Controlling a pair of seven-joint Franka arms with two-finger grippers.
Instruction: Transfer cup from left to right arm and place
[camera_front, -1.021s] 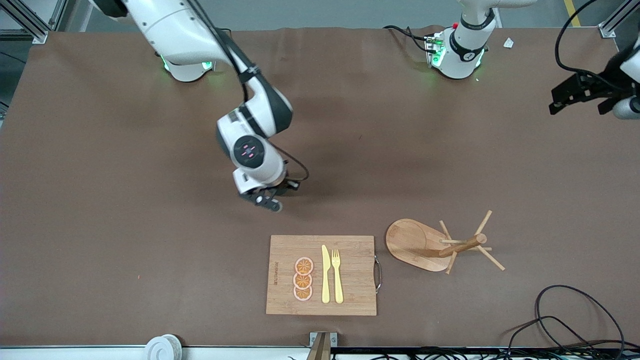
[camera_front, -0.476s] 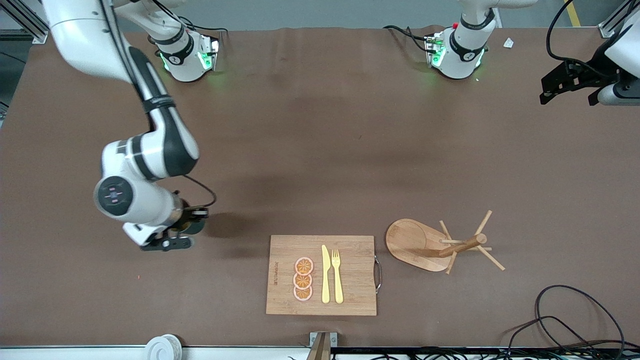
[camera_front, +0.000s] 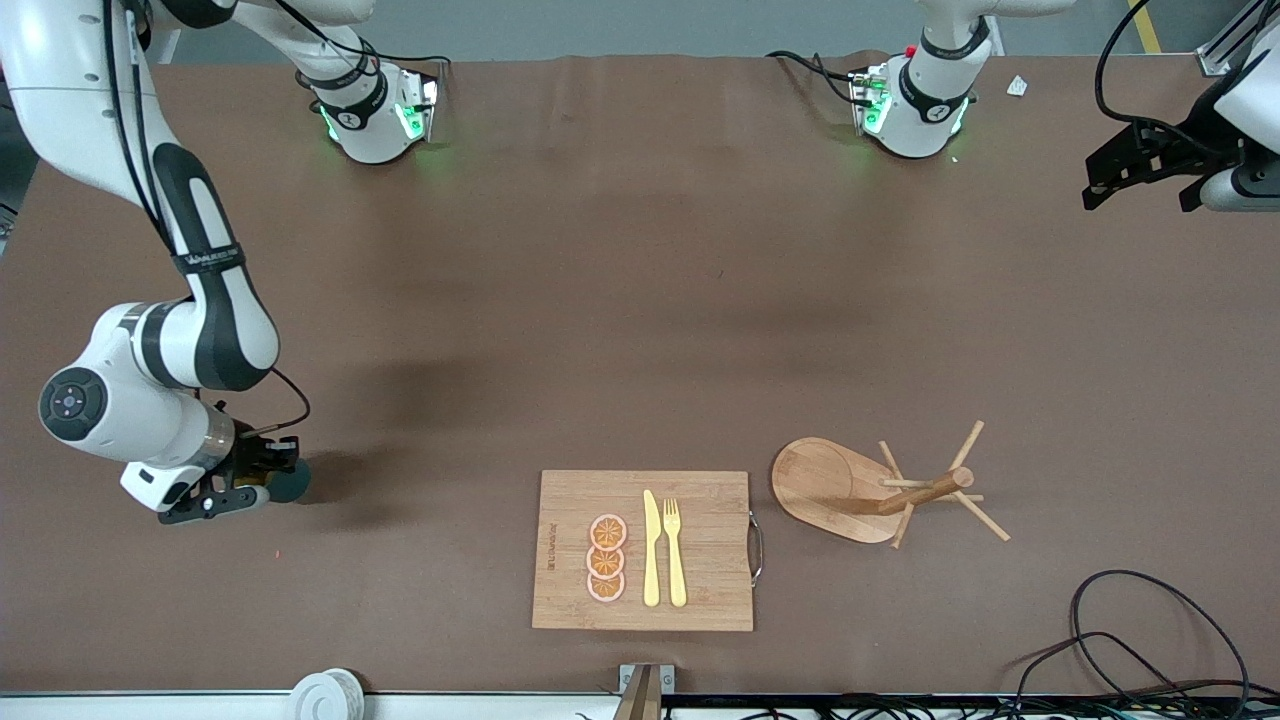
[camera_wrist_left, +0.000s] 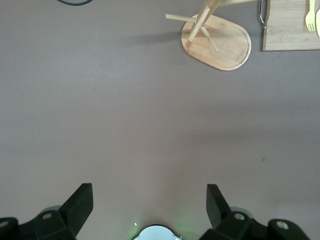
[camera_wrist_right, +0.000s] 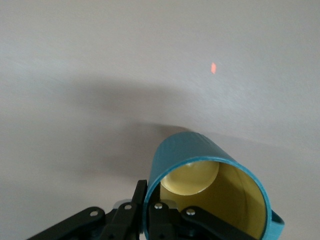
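Note:
The cup (camera_front: 288, 484) is teal with a tan-yellow inside. It hangs tilted in my right gripper (camera_front: 250, 487), low over the bare table at the right arm's end. In the right wrist view the gripper (camera_wrist_right: 150, 192) is shut on the rim of the cup (camera_wrist_right: 190, 150), with one finger outside the wall and one inside. I cannot tell if the cup touches the table. My left gripper (camera_front: 1140, 172) is open and empty, raised over the left arm's end of the table. Its wrist view (camera_wrist_left: 149, 197) shows bare table and a white arm base between the fingers.
A wooden cutting board (camera_front: 710, 540) with orange slices, a yellow knife and a fork lies near the front edge. A wooden mug tree (camera_front: 835, 485) stands beside it toward the left arm's end. Cables (camera_front: 1150, 640) lie at the front corner. A white roll (camera_front: 325, 695) sits at the front edge.
My right arm has swung with the cup from over the table's middle to the right arm's end, nearer the front camera. My left gripper has barely shifted.

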